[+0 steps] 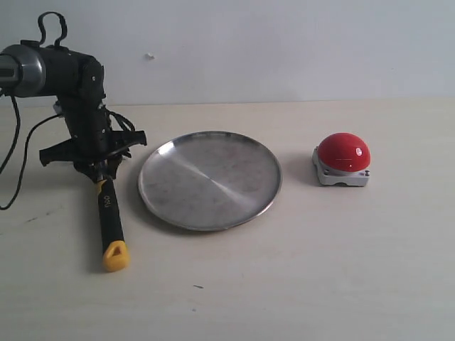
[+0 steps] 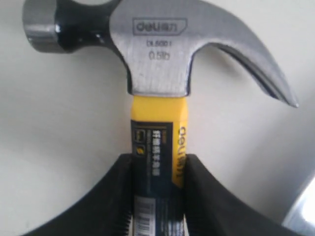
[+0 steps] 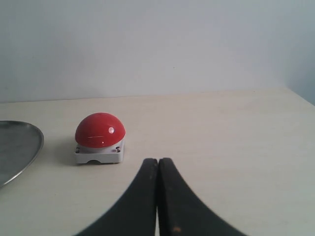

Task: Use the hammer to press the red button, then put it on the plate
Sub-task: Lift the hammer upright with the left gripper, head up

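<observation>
The hammer (image 1: 110, 213) lies on the table left of the plate (image 1: 210, 181), its yellow end towards the front edge. My left gripper (image 1: 99, 167) covers the head end from above. In the left wrist view both black fingers (image 2: 118, 196) press the sides of the handle just below the steel head (image 2: 162, 54), so the left gripper (image 2: 157, 160) is shut on the hammer. The red button (image 1: 343, 153) sits right of the plate on its grey base. My right gripper (image 3: 158, 162) is shut and empty, well above the table, a short way from the red button (image 3: 100, 130); it is out of the exterior view.
A pale wall runs along the back of the table. The plate's rim (image 3: 17, 142) shows at the edge of the right wrist view. Black cables (image 1: 14, 142) hang from the left arm at the far left.
</observation>
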{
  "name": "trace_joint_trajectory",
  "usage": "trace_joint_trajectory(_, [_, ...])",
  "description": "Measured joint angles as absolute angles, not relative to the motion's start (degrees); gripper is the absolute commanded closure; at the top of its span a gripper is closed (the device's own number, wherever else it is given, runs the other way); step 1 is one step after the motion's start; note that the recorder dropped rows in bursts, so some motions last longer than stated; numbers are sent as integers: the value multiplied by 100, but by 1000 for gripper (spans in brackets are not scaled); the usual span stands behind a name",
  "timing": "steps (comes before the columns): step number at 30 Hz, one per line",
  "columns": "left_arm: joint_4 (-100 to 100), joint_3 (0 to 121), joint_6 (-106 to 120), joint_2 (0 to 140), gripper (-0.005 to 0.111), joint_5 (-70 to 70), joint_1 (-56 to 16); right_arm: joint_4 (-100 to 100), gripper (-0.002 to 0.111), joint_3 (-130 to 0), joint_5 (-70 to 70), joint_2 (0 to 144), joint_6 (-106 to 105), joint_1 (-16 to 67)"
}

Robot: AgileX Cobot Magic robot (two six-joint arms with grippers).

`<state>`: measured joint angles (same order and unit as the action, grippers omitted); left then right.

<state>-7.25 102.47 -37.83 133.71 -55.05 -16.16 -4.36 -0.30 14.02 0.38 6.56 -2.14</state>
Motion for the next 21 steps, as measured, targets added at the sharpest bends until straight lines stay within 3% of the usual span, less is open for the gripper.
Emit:
trace_joint_trajectory(15, [-910,10247,-3195,12504,107,-5493,-1657,-436,108,-30,1402,38,656,-214])
trace_joint_trajectory(21, [-910,9693,-2611,11959,107,-5265,-1657,-436,108,-30,1402,38,656,-214])
